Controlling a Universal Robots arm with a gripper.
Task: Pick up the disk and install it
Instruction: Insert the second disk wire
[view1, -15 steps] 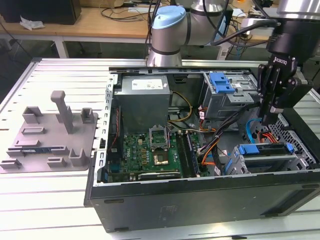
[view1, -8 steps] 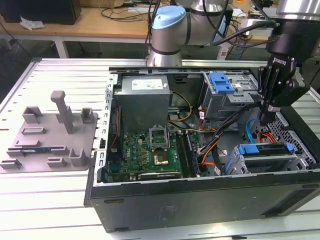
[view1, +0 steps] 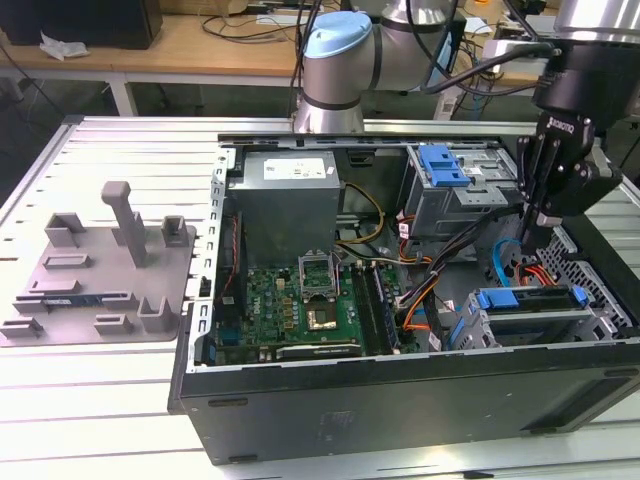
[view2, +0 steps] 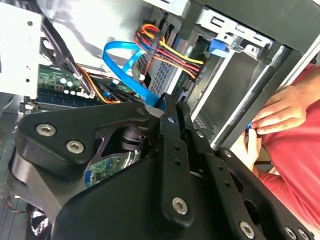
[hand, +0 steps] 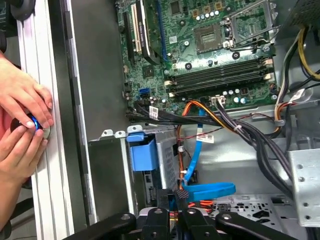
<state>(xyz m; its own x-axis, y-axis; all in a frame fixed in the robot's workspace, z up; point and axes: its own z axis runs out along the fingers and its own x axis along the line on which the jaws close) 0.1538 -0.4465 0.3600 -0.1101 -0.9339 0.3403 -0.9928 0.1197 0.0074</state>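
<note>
- The computer case (view1: 400, 400) lies open on its side and is my landmark. It contains the motherboard (view1: 300, 305), the grey power supply (view1: 290, 205), cable bundles and two drive cages.
- The grey moulded tray (view1: 100, 270) stands outside the case, on the exterior view's left. I see no drive on it.
- The lower drive cage (view1: 530, 325) sits in the case corner nearest the exterior camera. I judge that the disk (view1: 530, 298) is already in it, with its blue carrier across the top. In the first wrist view the blue carrier (hand: 142, 152) is in the cage mouth.
- The gripper (view1: 533, 225) hangs inside the case, just above this cage. Its fingers (hand: 182, 194) look closed on the blue flat cable.
- My judgement: this is the step of handling the blue cable. To do it well I would move the cable slowly and not strain it.
- The red and orange wires (view2: 170, 50) lie very near the fingers; they could be caught.
- A person's hands (hand: 25, 120) rest outside the case wall, holding something small and blue.
</note>
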